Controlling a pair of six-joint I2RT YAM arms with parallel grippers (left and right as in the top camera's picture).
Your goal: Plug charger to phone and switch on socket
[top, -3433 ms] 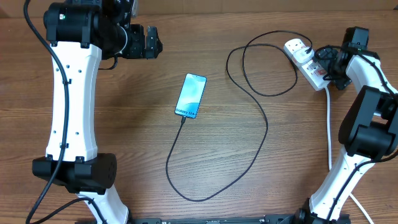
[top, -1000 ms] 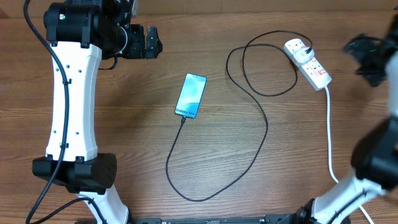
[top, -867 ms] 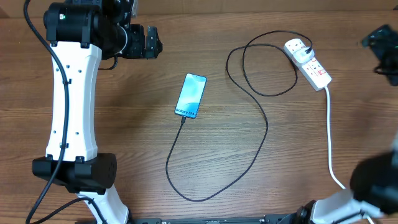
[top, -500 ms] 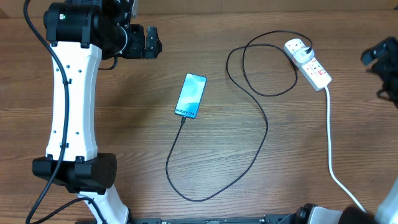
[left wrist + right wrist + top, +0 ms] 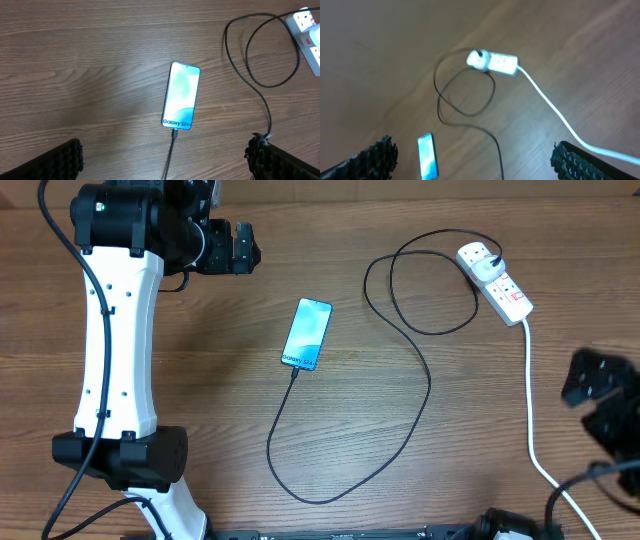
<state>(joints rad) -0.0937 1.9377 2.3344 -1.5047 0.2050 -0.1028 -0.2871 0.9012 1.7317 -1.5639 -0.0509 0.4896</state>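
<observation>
The phone (image 5: 307, 333) lies face up mid-table with its blue screen lit, also seen in the left wrist view as phone (image 5: 181, 95). The charger (image 5: 428, 385), a thin black cable, has its tip in the phone's lower edge (image 5: 175, 134); it loops round to a plug in the white socket (image 5: 496, 278) at the back right. My left gripper (image 5: 241, 248) hovers open, back left of the phone. My right gripper (image 5: 598, 392) is open at the right edge, well in front of the socket (image 5: 494, 61), and looks blurred. Both wrist views show wide, empty jaws.
The socket's thick white cord (image 5: 530, 395) runs from the strip toward the front right corner, passing close to my right arm. The left arm's white link (image 5: 115, 330) stands over the table's left side.
My right arm has swung away from the socket, out past the right edge and down to the front right. The left arm, phone and cable have stayed put.
</observation>
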